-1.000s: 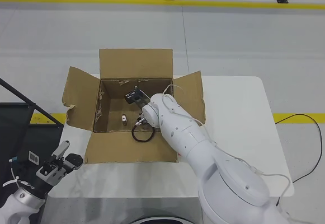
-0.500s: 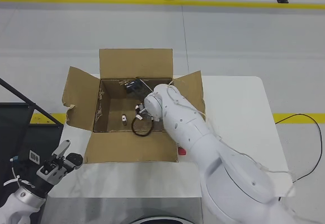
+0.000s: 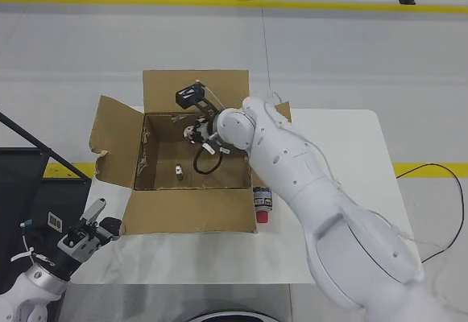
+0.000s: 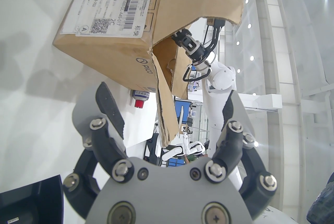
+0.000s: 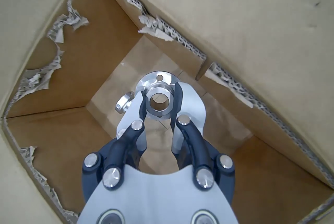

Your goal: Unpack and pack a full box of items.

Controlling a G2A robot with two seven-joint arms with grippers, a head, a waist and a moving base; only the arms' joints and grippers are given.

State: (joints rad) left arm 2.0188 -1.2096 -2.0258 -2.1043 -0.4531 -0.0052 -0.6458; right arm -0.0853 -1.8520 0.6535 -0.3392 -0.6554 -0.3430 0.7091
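Observation:
An open cardboard box (image 3: 173, 211) stands in the middle of the white table (image 3: 338, 161). My right gripper (image 3: 193, 132) hangs inside it near the back wall, above the floor, shut on a silver metal flange (image 5: 156, 78) with a hollow hub. In the right wrist view the gripper (image 5: 159, 101) clamps the hub from both sides. A small metal ring (image 5: 124, 103) lies on the box floor (image 3: 179, 171) below. My left gripper (image 4: 169, 110) stands open off the table's front left corner (image 3: 89, 235), facing the box's labelled side (image 4: 112, 26), nothing between its fingers.
A grey cylinder with a red top (image 3: 261, 203) lies on its side on the table beside the box's front right corner, also seen under the box edge (image 4: 139, 102). All box flaps are folded out, with torn edges. A black surface (image 3: 8, 193) lies left of the table.
My right gripper has risen from the box floor with the flange and moved toward the back wall. The arm swinging away uncovered the red-topped cylinder. The left arm barely shifted.

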